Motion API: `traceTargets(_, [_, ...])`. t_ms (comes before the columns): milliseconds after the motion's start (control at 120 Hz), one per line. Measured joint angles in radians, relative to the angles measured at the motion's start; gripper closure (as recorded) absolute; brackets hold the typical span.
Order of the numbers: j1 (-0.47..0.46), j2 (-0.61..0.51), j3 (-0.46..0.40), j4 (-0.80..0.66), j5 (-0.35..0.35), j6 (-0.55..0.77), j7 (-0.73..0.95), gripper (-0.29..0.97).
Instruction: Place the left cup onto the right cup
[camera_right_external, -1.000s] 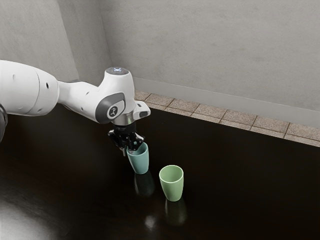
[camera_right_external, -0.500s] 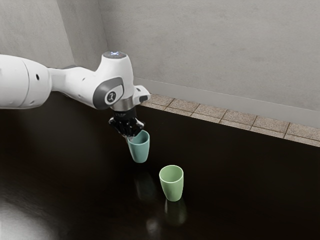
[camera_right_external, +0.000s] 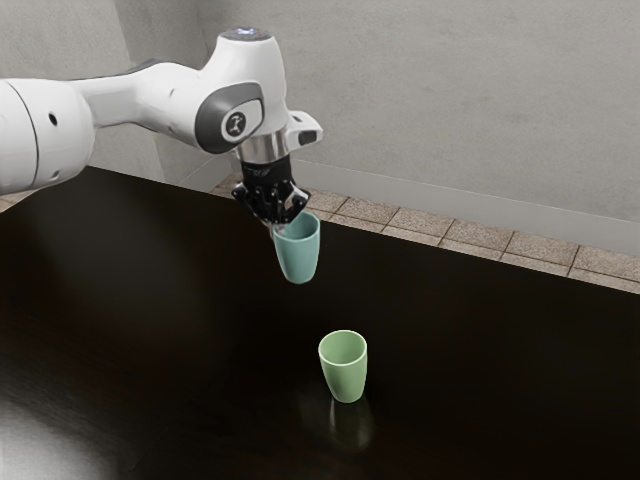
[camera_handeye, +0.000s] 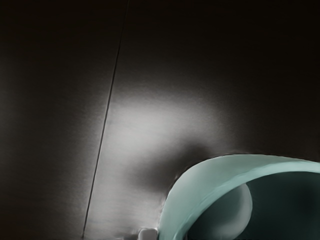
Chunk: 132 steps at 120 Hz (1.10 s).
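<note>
Teal cup (camera_right_external: 298, 256) in tool (camera_right_external: 282, 213), high off table (camera_right_external: 140, 330)

A teal cup (camera_handeye: 200, 187) sits close under the hand, its curved rim and part of its dark inside showing, with a paler rounded patch on the inner wall. Beyond it lies a dark, glossy table (camera_handeye: 60, 100). A soft pale glare (camera_handeye: 150, 125) spreads over the tabletop just beyond the cup's rim. A thin straight line (camera_handeye: 105, 125) runs across the table beside that glare. A small pale thing (camera_handeye: 146, 234) shows right against the cup's outer wall; what it is cannot be told.
</note>
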Motion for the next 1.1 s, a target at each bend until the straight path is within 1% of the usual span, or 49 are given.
traceTargets(258, [-0.014, -0.001, -0.103, 0.027, 0.016, -0.037, -0.042, 0.79])
traceTargets(408, [-0.015, -0.003, -0.183, 0.036, 0.049, -0.048, -0.08, 0.79])
traceTargets(517, [-0.016, -0.003, -0.223, 0.039, 0.072, -0.056, -0.111, 0.79])
traceTargets(667, [-0.013, -0.008, -0.233, 0.026, 0.086, -0.061, -0.148, 0.79])
traceTargets(900, [-0.013, -0.109, -0.231, -0.084, 0.089, -0.057, -0.194, 0.79])
traceTargets(1100, [-0.013, -0.122, -0.231, -0.159, 0.089, -0.019, -0.228, 0.79])
